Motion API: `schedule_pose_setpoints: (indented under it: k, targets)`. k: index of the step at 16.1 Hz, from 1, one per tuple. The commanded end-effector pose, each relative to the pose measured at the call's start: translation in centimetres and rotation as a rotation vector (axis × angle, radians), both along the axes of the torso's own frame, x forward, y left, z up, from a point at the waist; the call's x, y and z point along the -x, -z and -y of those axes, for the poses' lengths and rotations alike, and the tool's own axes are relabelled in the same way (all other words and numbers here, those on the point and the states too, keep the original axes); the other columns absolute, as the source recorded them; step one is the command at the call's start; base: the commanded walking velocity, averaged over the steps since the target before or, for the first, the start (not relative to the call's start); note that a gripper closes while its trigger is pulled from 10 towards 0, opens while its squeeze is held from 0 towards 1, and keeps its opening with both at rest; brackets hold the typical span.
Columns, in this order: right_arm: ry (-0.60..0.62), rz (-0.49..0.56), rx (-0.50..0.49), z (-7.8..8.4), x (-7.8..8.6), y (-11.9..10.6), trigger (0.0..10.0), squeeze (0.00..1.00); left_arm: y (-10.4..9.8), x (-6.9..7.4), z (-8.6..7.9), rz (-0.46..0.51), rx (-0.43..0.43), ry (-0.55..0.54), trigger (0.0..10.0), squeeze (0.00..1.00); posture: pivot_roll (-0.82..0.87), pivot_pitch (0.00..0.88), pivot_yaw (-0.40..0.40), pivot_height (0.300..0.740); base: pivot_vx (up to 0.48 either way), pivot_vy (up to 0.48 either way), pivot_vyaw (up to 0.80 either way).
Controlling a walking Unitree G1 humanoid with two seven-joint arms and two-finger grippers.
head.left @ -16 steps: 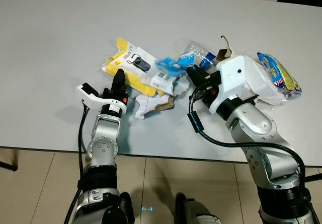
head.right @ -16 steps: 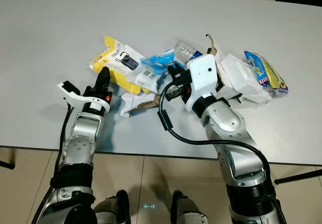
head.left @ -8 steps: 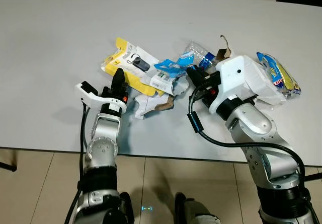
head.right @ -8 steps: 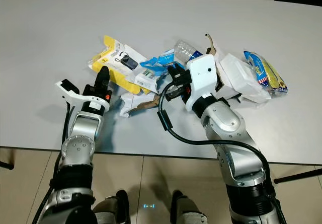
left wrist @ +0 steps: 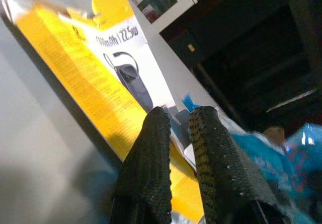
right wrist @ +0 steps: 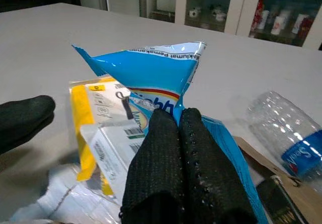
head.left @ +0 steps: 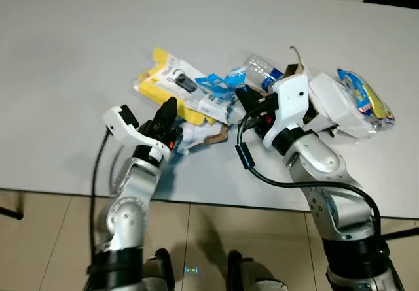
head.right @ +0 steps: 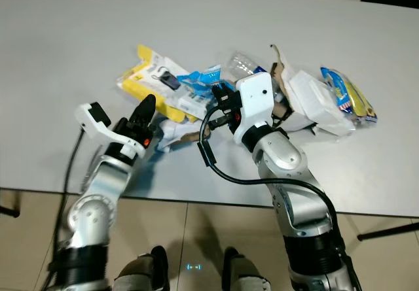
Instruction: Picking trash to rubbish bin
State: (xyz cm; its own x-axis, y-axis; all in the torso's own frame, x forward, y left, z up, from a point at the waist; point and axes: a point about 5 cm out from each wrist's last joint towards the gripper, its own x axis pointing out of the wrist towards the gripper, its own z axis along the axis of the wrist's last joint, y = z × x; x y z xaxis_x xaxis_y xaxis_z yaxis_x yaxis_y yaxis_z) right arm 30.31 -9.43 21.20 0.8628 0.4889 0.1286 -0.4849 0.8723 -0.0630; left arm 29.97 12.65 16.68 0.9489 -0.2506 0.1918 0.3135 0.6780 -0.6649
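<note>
Trash heaped mid-tabletop point(head.left: 78, 55), just ahead of both arms. Right tool point(right wrist: 173, 118) closed on the blue wrapper point(right wrist: 151, 73), fingers pressed together with the wrapper's lower edge pinched between them and its crinkled top standing up above the pile. Left tool point(left wrist: 178, 121) narrow, a slim gap between its fingers, holding nothing, tips at the near edge of the yellow card package point(head.left: 171, 82); that package flat on the tabletop, long axis slanting from the far left toward the near right, directly ahead of the left tool and clearly nearer to that arm. Wrapper overlapping the package's right end, so lifting one likely to drag the other. Torn white paper and brown cardboard scraps point(head.left: 200, 136) between the two tools, touching the package's near edge. Clear plastic bottle with blue label point(head.left: 262, 72) just beyond the right tool, on its side. White cardboard box and blue-yellow snack packet point(head.left: 366, 95) at the right end of the heap, partly behind the right forearm. Rubbish bin somewhere out of frame, so a carry away from the tabletop probably needed.
</note>
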Motion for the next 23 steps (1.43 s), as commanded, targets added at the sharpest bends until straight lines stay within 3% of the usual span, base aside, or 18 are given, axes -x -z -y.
schedule_pose_setpoints:
  k: [1, 3, 8, 12, 13, 23]
  targets:
    - [0.006, 0.013, 0.0, -0.1, -0.1, -0.1, 10.0, 0.0, 0.1, 0.6, 0.5, -0.016, -0.058, 0.024, 10.0, 1.0, -0.08, 0.202, -0.018, 0.74, 0.0, 0.0, 0.0]
    - [0.009, 0.022, -0.01, -0.4, -0.4, 0.0, 10.0, 0.0, -0.3, 2.0, 0.2, -0.02, -0.177, 0.038, 10.0, 1.0, -0.06, 0.191, -0.013, 0.74, 0.0, 0.0, 0.0]
    - [-0.002, 0.042, -0.013, -0.9, -0.8, 0.0, 10.0, 0.0, 0.1, 4.4, 0.3, -0.066, -0.326, 0.131, 10.0, 1.0, -0.03, 0.175, -0.013, 0.74, 0.0, 0.0, 0.0]
    - [0.019, 0.017, 0.007, -0.7, -1.0, 0.8, 10.0, 0.0, 1.6, 4.4, 0.3, -0.123, -0.432, 0.128, 10.0, 1.0, -0.04, 0.169, -0.01, 0.74, 0.0, 0.0, 0.0]
    - [0.034, 0.006, 0.004, -0.4, -1.2, 1.0, 10.0, 0.0, 1.9, 4.3, 0.2, -0.131, -0.448, 0.121, 10.0, 0.0, -0.04, 0.169, -0.01, 0.74, 0.0, 0.0, 0.0]
    - [0.053, 0.006, 0.02, 0.1, -1.2, 1.3, 10.0, 0.0, 2.4, 3.8, 0.2, -0.123, -0.473, 0.091, 10.0, 0.0, -0.06, 0.173, -0.007, 0.74, 0.0, 0.0, -0.71]
